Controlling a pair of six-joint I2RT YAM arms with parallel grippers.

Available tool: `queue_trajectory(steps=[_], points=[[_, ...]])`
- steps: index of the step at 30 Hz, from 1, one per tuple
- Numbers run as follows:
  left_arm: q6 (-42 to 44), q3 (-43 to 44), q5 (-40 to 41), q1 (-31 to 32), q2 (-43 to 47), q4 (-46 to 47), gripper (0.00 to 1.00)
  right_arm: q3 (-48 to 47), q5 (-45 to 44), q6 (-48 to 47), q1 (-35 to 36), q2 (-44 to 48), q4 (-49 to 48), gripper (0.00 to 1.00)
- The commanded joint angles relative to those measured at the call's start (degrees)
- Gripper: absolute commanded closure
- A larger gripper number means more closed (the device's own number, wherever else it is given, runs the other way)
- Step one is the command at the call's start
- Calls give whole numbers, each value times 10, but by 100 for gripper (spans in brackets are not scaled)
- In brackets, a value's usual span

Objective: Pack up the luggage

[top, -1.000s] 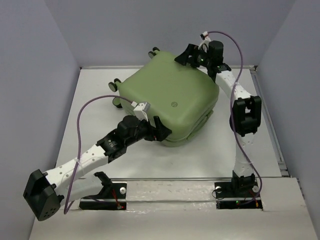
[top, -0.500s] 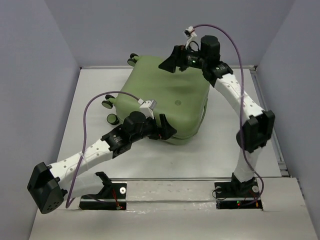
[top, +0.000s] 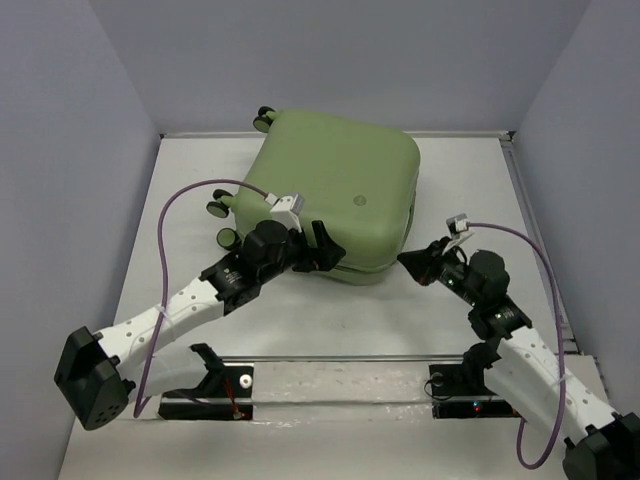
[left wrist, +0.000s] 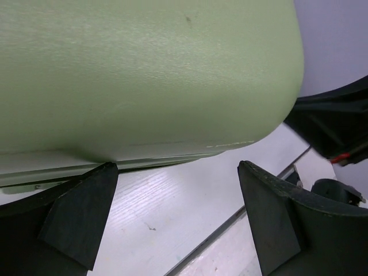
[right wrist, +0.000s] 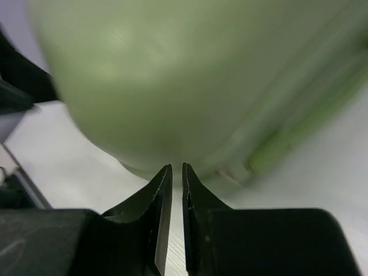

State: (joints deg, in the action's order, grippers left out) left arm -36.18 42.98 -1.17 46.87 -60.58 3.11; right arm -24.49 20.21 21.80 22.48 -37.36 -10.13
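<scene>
Green luggage [top: 340,185] closed | left fingers [top: 327,250] wide at edge | right fingers [right wrist: 165,187] narrow, empty

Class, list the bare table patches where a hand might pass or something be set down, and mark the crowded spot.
Bare table lies between the left arm and right arm, nearward of the luggage; more between the luggage's right side and the table's right edge. Crowded: the luggage's near edge, where the left gripper and right gripper sit.

Robot lab cell: plain grey walls [top: 60,150] box in a bare white table [top: 330,320]. Arm mounts [top: 220,385] bolted at the near edge, exposed purple cabling [top: 205,186].
</scene>
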Motion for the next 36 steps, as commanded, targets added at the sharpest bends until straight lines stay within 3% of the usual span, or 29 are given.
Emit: queue_trajectory(steps=[1, 2, 4, 8, 11, 17, 22, 25, 36], points=[[24, 13, 69, -27, 19, 59, 1, 69, -75, 29, -1, 50, -20, 74], [23, 11, 66, -34, 23, 56, 1, 73, -82, 27, -1, 45, -15, 66], [25, 11, 65, -38, 29, 48, 1, 73, -104, 20, -1, 27, -3, 60], [35, 14, 25, -35, 46, 39, 1, 41, -88, -5, -1, -62, -31, 58], [48, 15, 18, -11, 52, 23, 1, 37, -55, -16, -1, -113, -109, 57], [77, 16, 18, 53, 48, -17, 1, -29, 45, -21, 30, -228, -151, 57], [61, 3, 51, 61, 43, -8, 1, -64, 11, -50, 85, -239, -111, 57], [52, -3, 78, 61, 43, 7, 1, -35, -66, -55, 85, -196, -84, 57], [52, 22, 40, 61, -18, 36, 1, 11, -101, -66, 85, -228, -120, 58]])
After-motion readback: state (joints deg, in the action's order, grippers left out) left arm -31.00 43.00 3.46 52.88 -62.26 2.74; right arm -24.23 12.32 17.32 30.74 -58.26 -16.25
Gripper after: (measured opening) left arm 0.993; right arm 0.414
